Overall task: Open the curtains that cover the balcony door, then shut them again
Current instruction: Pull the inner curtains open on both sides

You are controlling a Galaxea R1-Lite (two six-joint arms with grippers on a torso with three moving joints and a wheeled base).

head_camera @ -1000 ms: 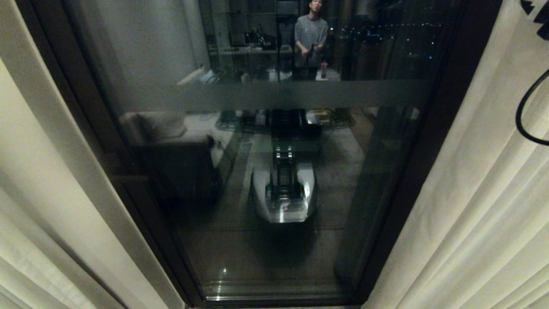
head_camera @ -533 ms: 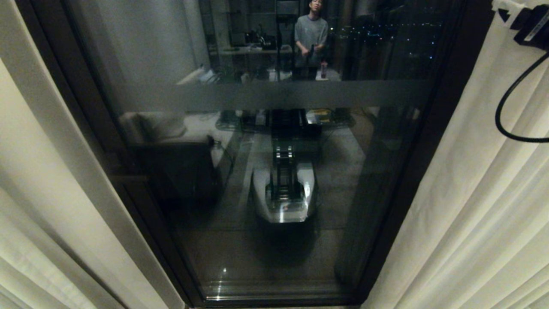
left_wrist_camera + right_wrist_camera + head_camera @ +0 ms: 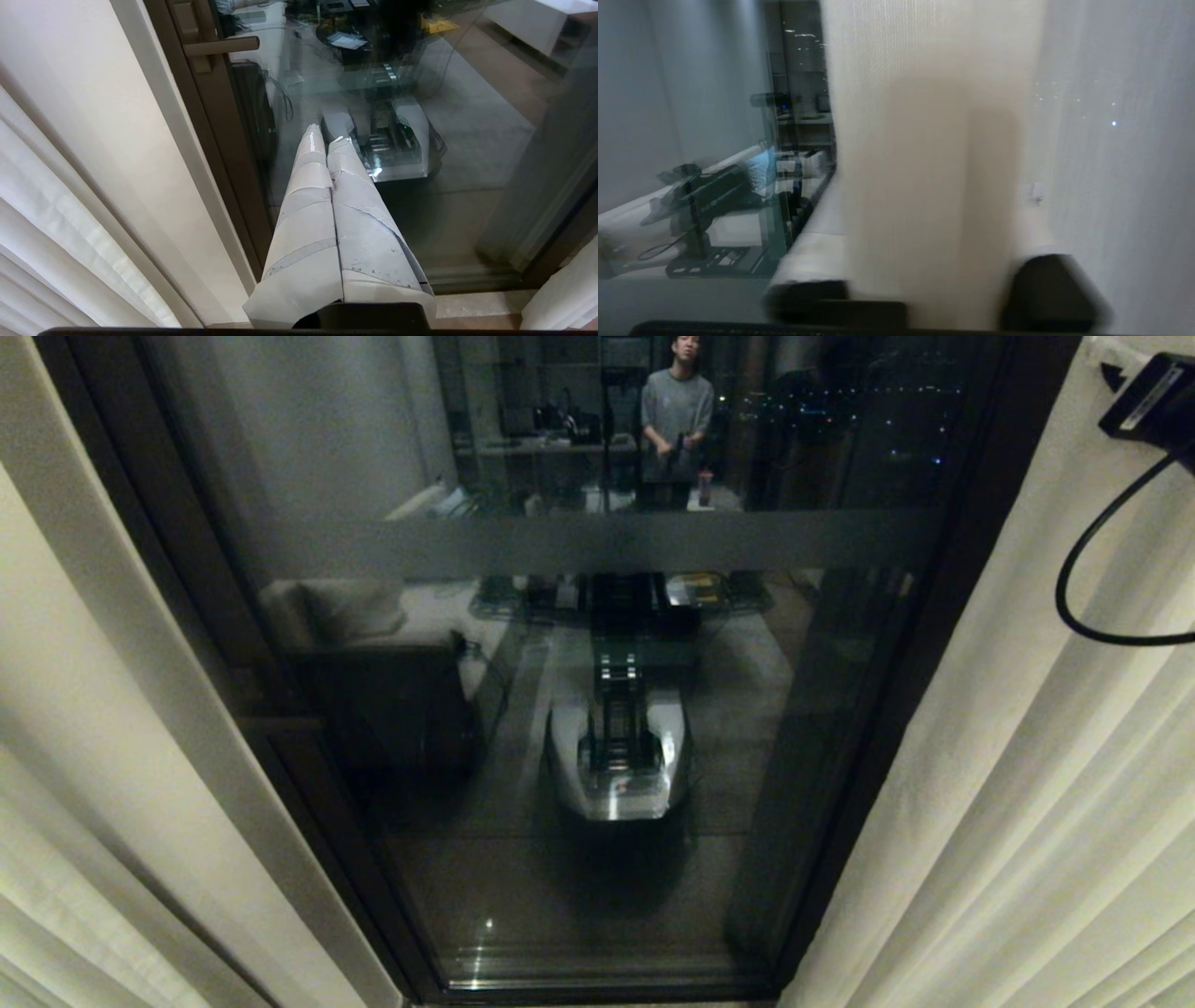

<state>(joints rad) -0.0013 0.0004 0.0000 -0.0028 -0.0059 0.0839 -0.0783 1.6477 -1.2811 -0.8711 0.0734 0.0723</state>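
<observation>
Left to right: the left curtain panel [image 3: 112, 756] hangs drawn aside, and the left gripper [image 3: 327, 140], fingers pressed together and empty, points at the bare glass of the balcony door [image 3: 579, 709], near the dark handle [image 3: 219, 45]. At the far right, high up, the right gripper [image 3: 924, 261] straddles a fold of the right curtain panel [image 3: 1027, 803]; whether it pinches the fabric cannot be told. A person [image 3: 677, 420] is reflected in the pane.

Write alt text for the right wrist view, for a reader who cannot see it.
A fold of the cream curtain runs between the right gripper fingers, filling the middle of the view. Beside it, the dark glass of the balcony door reflects a lit room. More curtain fabric hangs on the fold's other side.
</observation>
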